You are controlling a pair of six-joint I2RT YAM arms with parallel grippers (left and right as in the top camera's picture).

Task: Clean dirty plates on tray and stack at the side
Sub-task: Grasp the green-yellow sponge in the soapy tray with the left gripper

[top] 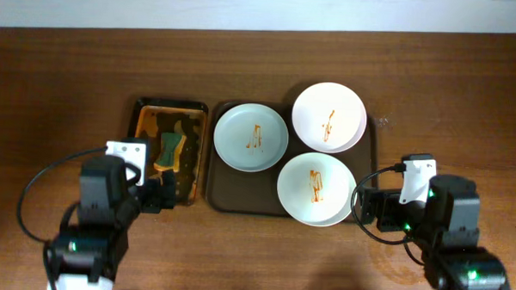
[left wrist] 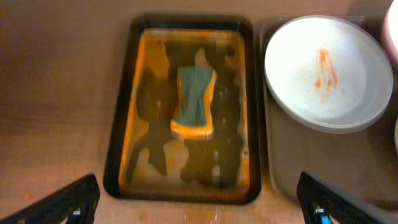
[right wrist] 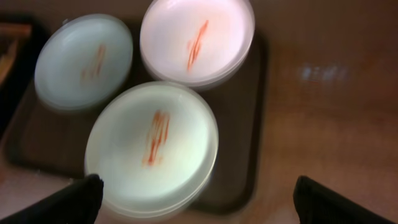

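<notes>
The left gripper (left wrist: 198, 182) has its black fingers spread wide and holds nothing, above the near rim of the glossy black rectangular pan (left wrist: 118, 124). The pan holds an orange-brown wet film and 1 waisted teal-and-yellow sponge (left wrist: 193, 99). The right gripper (right wrist: 198, 182) is likewise wide open and holds nothing.

The brown rectangular tray (top: 217, 193) lies mid-way across the dark wooden tabletop (top: 466, 101), just right of the pan. It carries 3 smooth plates, each streaked orange-red:
- left pale green round plate (top: 250, 137)
- near pale green round plate (top: 316, 189)
- white round plate (top: 329, 117), at the tray's far right corner

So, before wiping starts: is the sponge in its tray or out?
In: the sponge lies flat inside the small tray, sitting in orange-brown liquid.
</notes>
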